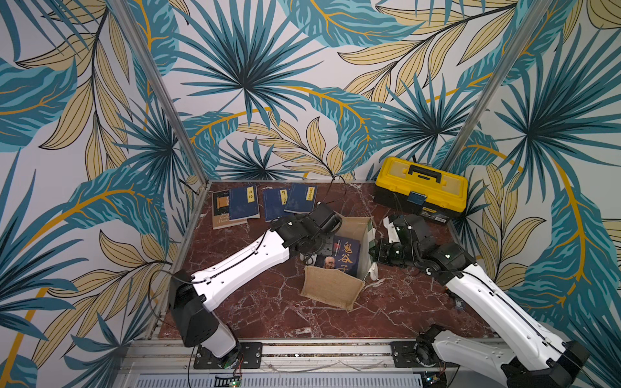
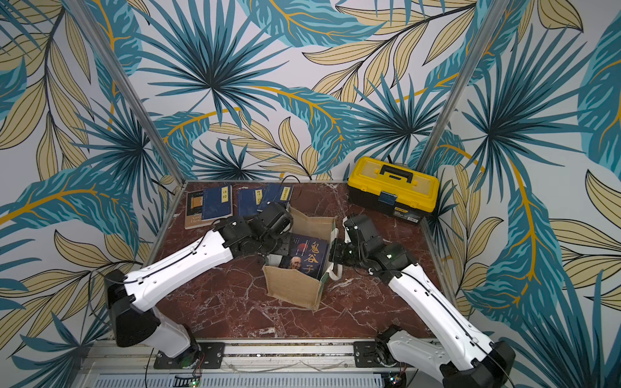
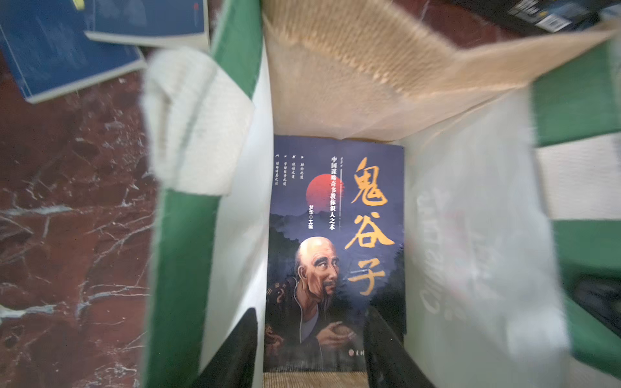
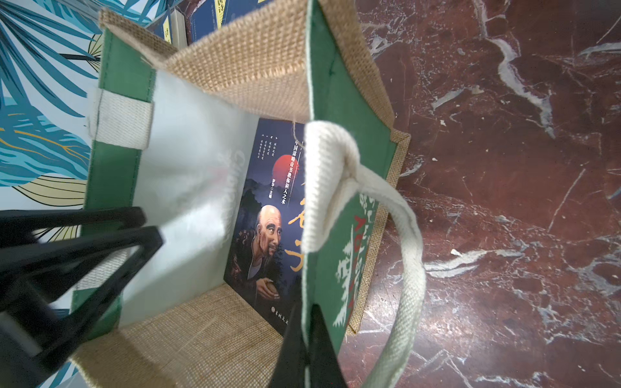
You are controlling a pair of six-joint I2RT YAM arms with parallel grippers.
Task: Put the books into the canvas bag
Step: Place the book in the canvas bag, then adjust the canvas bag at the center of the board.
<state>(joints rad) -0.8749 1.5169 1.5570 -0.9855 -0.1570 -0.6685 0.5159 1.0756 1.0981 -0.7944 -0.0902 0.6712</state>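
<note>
In the canvas bag [image 1: 331,289], the left jaws are hanging half open, seemingly empty, above the portrait book [image 1: 342,257]. The right jaws are pinching its wall; slipping risks collapsing the mouth

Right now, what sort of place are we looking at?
Probably a staged robot test booth, not a real room: leaf-print wall panels held by aluminium posts, a marble-look tabletop, and a left arm and right arm bolted to a front rail.

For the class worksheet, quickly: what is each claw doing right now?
Left claw: open inside the bag, holding nothing.
Right claw: closed on the canvas bag wall.
</note>
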